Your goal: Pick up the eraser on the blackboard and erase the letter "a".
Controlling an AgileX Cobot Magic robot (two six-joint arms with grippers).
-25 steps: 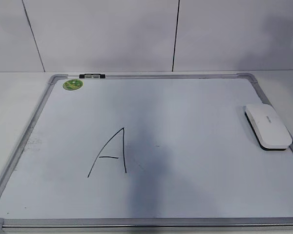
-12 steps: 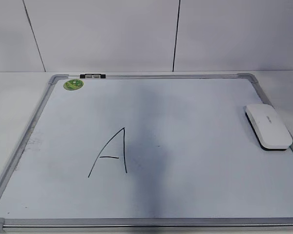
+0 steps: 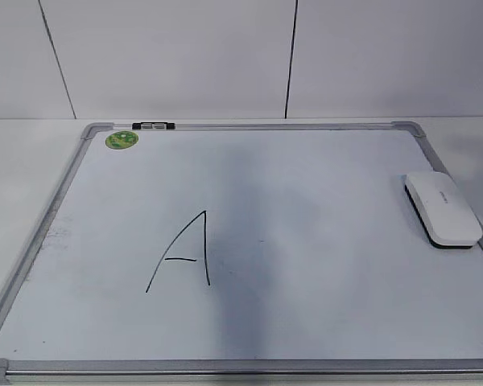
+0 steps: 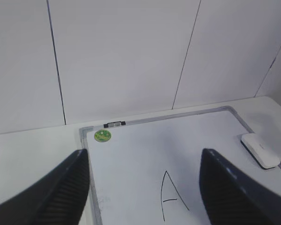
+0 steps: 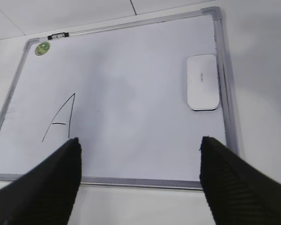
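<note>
The blackboard (image 3: 249, 367) is a white board in a grey frame, lying flat on the table. The eraser (image 3: 441, 207), a white oblong block, lies at its right edge; it also shows in the left wrist view (image 4: 260, 150) and the right wrist view (image 5: 203, 81). A large capital "A" (image 3: 185, 256) is drawn left of centre. No lowercase "a" shows in any view. Neither gripper shows in the exterior view. My left gripper (image 4: 143, 152) is open and empty, high above the board's near left. My right gripper (image 5: 140, 140) is open and empty above the near edge.
A round green magnet (image 3: 121, 140) sits at the board's far left corner, next to a black-and-white clip (image 3: 153, 125) on the far edge. A white wall stands behind the board. White table surrounds the frame. A dark shadow runs down the board's middle.
The dark shadow on the board's middle has changed slightly. The eraser, the magnet and the capital "A" have not moved.
</note>
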